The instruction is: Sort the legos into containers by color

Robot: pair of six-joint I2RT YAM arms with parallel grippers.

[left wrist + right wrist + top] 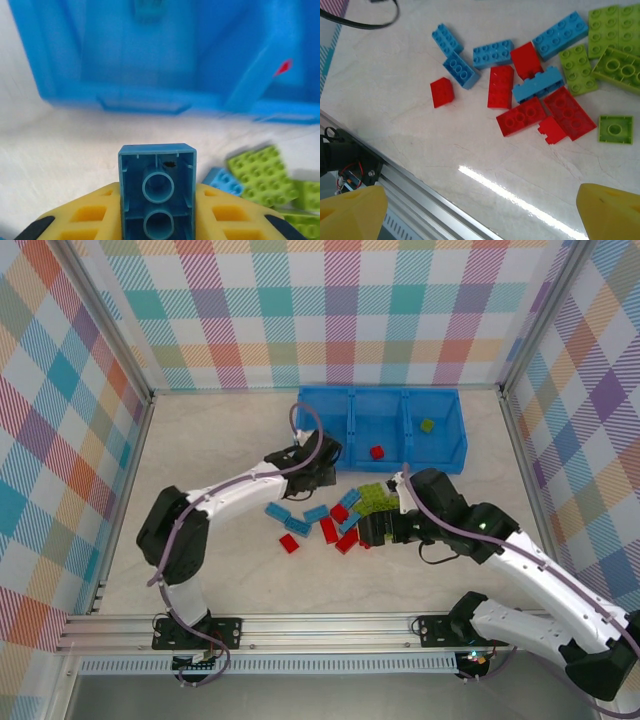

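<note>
My right gripper (372,530) hangs well above the table (220,560), just right of center in the top view, at the right end of the loose legos (325,525). Its jaws are spread wide. In the right wrist view my two yellow fingertips (351,212) sit in the bottom corners with the table surface between them. Above them in that frame lie red bricks (521,116), blue bricks (492,53) and, at the upper right, lime green bricks (607,37). Many of them touch, and one small red brick (441,92) lies apart at the left.

Farther out, my left gripper (322,472) sits just above and left of the pile, close in front of the left compartment. Its jaws pinch a blue brick (157,192) at the bottom center of the left wrist view. The brick's hollow underside faces the camera, between my yellow fingers (85,216).

Farthest, the blue tray (455,458) spans the upper center of the top view. Its middle compartment holds a red piece (377,452) and its right compartment a green piece (427,425).
</note>
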